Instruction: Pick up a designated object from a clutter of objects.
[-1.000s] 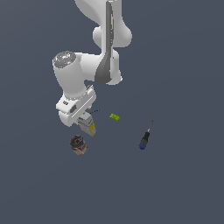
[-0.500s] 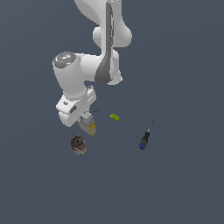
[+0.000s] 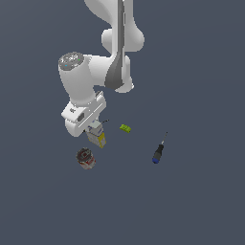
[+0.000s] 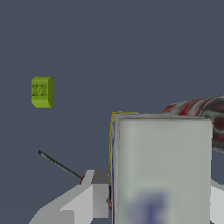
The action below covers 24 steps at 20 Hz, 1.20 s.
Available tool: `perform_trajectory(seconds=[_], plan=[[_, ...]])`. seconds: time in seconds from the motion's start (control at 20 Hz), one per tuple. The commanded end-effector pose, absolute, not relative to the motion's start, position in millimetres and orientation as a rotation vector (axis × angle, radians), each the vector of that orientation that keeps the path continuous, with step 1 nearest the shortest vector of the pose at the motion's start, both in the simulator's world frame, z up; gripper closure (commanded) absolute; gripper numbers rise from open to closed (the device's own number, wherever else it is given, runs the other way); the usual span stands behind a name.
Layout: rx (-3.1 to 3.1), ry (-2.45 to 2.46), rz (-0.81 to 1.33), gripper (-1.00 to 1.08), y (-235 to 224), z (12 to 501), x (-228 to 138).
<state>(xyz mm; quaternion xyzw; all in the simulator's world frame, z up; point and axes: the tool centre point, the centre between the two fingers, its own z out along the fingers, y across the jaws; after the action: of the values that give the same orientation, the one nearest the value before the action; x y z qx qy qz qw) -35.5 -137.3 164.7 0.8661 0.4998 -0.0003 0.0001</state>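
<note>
The carton [image 3: 99, 137] stands upright under the white hand, grey-white on top and yellow lower down. In the wrist view its pale top with a blue mark [image 4: 162, 170] fills the space between my fingers. My gripper [image 3: 94, 132] [image 4: 158, 197] straddles it, one grey finger [image 4: 97, 192] against one side and the other at the frame's edge, shut on the carton. The red and white can [image 3: 86, 159] [image 4: 199, 111] stands close beside it. The green block [image 3: 125, 128] [image 4: 42, 92] and the blue-handled screwdriver [image 3: 158, 152] lie apart. Only the red-handled screwdriver's thin shaft [image 4: 59, 165] shows.
The arm's white links [image 3: 95, 76] rise above the clutter towards the top of the exterior view. The floor is an even dark grey [image 3: 201, 201] all round.
</note>
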Motion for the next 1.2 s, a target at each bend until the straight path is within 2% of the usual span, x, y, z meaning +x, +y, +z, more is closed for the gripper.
perform_trajectory(seconds=[0.0, 0.4, 1.15], plan=[[2.72, 1.57, 0.0, 1.08, -133, 175, -35], [2.719, 1.568, -0.002, 1.08, -106, 232, -35], [2.719, 1.569, -0.003, 1.08, -36, 383, -32]])
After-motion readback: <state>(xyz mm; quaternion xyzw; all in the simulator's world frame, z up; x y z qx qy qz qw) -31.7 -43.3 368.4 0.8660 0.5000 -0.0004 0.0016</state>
